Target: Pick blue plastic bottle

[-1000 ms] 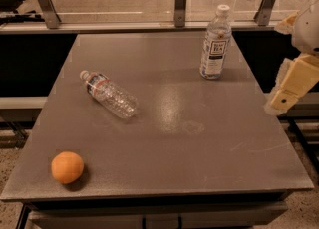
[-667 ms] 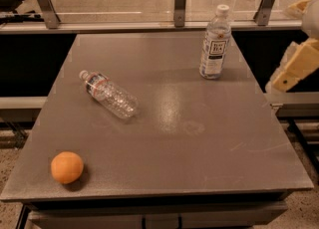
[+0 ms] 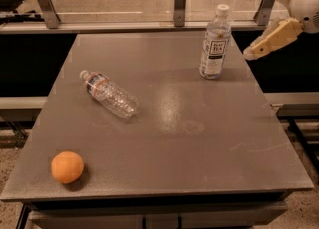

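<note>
Dim, warm light falls from overhead onto the grey bench (image 3: pixel 164 183), leaving a pale patch of glare near its middle. The orange (image 3: pixel 67 167) at the bench's front left corner throws a short, soft shadow to its right. The gripper (image 3: pixel 256 48), just beyond the bench's far right edge, is brightly lit against the dark gap there.

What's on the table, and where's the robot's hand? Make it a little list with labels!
blue plastic bottle: upright, far right of table, white cap on
clear ribbed bottle: lying on its side, left of middle
orange: near left corner
end effector: in the air right of the blue plastic bottle, not touching it
</note>
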`<action>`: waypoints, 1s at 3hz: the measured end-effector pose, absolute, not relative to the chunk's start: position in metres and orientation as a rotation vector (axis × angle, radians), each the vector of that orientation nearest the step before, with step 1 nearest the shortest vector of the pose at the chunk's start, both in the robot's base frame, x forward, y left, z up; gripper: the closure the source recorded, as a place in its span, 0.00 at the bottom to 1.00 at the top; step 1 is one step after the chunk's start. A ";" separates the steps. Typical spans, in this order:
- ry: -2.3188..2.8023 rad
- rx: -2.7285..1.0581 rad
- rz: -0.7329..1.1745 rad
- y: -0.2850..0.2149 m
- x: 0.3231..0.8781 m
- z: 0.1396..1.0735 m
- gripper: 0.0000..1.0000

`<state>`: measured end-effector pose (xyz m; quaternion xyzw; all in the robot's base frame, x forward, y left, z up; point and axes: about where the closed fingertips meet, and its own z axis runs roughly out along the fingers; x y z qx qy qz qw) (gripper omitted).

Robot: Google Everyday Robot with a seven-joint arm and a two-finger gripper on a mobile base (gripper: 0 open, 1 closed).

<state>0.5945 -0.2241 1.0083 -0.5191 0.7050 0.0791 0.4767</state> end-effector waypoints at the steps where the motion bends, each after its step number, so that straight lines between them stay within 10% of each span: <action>1: 1.613 -1.125 0.354 -0.217 0.618 1.001 0.00; 3: 1.497 -1.020 0.544 -0.203 0.643 0.978 0.00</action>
